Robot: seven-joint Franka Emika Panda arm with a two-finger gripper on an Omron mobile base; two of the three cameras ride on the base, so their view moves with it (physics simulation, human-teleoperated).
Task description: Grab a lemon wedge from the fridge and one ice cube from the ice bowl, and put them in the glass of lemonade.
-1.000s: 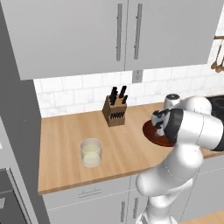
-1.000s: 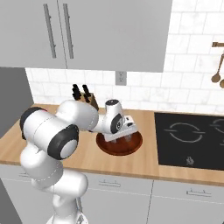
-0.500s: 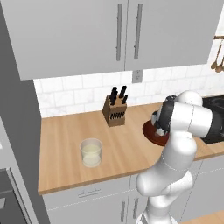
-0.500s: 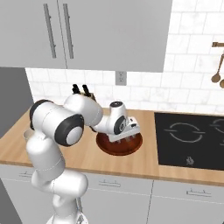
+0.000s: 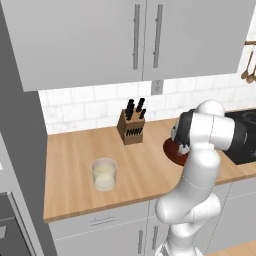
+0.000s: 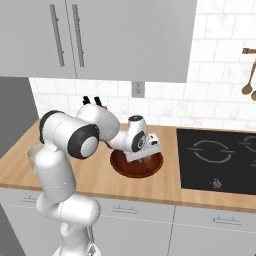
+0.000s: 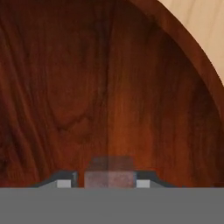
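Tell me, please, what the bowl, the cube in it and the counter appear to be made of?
Bowl: dark reddish polished wood, streaky grain. Cube between the fingertips: translucent, probably ice, the bowl's colour showing through. Counter: pale wood, matte, faint grain lines.

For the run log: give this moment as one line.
gripper: closing on ice cube | location: inside ice bowl | glass of lemonade: untouched

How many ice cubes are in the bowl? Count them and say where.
1. One ice cube sits on the bowl floor between the end effector fingertips. Others may be hidden beneath the hand.
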